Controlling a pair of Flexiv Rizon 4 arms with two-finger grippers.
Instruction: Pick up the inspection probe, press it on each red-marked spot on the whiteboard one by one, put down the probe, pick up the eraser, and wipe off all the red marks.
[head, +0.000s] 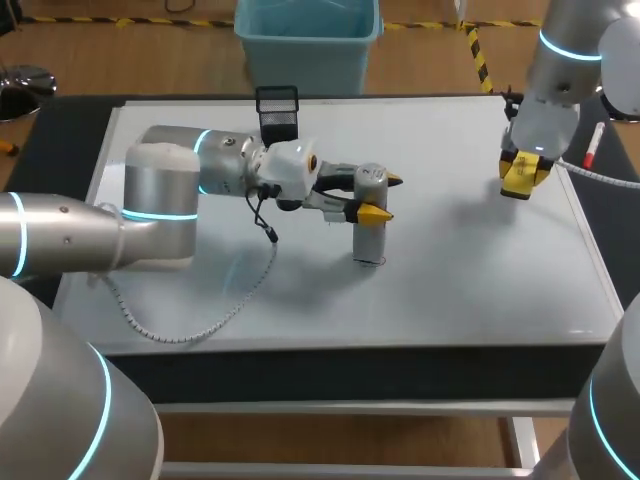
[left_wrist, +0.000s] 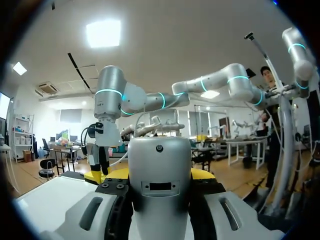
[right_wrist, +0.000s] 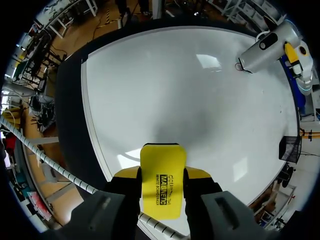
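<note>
1. Upright near the middle of the whiteboard (head: 470, 290), the silver inspection probe (head: 370, 238) has its base held above the board. The left end effector (head: 382, 197) pinches it from both sides, a hold that reads as a pressing step in hand.
2. The side-on grip high on the probe's barrel likely lets the arm bear straight down on the whiteboard without the yellow fingertips (head: 377, 213) fouling its surface. A faint reddish trace at the probe's foot may be a mark, but it is too small to tell.
3. Above the whiteboard's far right corner, the right end effector (head: 522, 172) is clamped on the yellow eraser (right_wrist: 162, 185). It hangs clear of the board and well apart from the probe, seemingly parked ready for wiping and out of the left arm's way.
4. No other red marks can be made out on the whiteboard from the head or right wrist views.
5. A red marker (head: 592, 145) lies on the dark tabletop (head: 60, 150) just off the whiteboard's right edge. A black mesh holder (head: 277, 105) stands at the board's far edge.
</note>
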